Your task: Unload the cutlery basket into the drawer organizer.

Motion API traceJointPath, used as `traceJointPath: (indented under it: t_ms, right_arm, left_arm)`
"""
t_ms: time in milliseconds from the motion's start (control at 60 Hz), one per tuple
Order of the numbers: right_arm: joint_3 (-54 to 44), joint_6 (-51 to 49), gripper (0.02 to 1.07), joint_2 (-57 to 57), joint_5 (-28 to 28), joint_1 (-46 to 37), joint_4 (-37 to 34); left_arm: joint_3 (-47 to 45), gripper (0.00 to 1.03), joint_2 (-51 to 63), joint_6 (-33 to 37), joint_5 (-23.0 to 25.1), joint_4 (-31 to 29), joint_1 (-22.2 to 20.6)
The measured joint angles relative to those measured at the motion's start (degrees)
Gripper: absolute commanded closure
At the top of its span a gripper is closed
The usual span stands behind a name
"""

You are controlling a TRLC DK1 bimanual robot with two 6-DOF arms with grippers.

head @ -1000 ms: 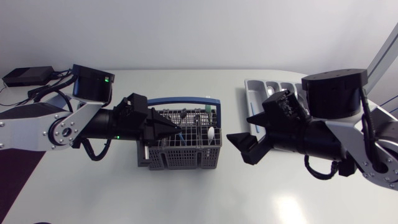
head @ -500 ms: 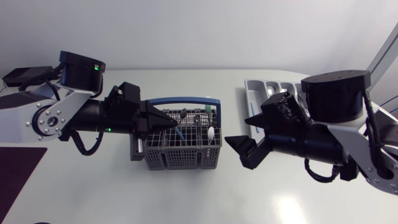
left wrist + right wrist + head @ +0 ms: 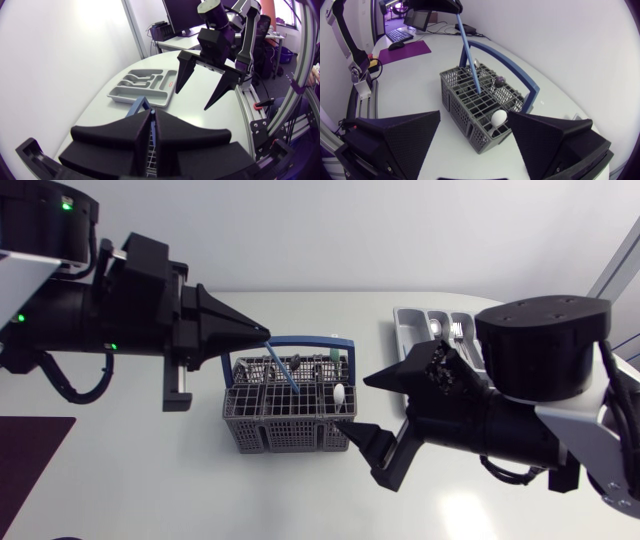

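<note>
Utensil (image 3: 283,372) higher, half out of basket (image 3: 290,436)

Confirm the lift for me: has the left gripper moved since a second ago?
Yes. The left gripper has risen clear of the cutlery basket, drawing the blue-handled utensil partly out.

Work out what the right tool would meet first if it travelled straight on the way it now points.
Probably the basket: the open right tool points at its near end, with nothing showing between them. Whether it would pass over the rim is hard to judge.
</note>
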Motion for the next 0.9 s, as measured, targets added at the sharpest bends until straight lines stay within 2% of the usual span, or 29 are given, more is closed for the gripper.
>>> traceJointPath:
  t_ms: [200, 467, 650, 767, 900]
  right_arm:
    - [3.6, -2.8, 0.1, 4.0, 1.9, 3.0, 4.3]
    - [5.6, -6.8, 0.13, 9.7, 7.8, 8.9, 11.8]
    - [6.8, -8.9, 0.23, 11.5, 8.8, 9.5, 13.6]
    - [8.2, -9.9, 0.38, 12.4, 8.9, 9.5, 14.1]
    - [9.2, -10.9, 0.66, 13.5, 9.0, 9.5, 14.8]
  left_arm:
    - [4.1, 0.93, -2.2, -1.1, 1.0, -3.7, 0.0]
    - [5.6, 0.93, -3.3, -2.4, 4.6, -6.6, 0.6]
    - [5.6, 0.93, -3.3, -2.6, 6.5, -6.8, 2.0]
    - [5.6, 0.93, -3.1, -2.8, 7.5, -6.9, 2.3]
    - [5.6, 0.93, -2.0, -2.8, 8.3, -6.9, 2.3]
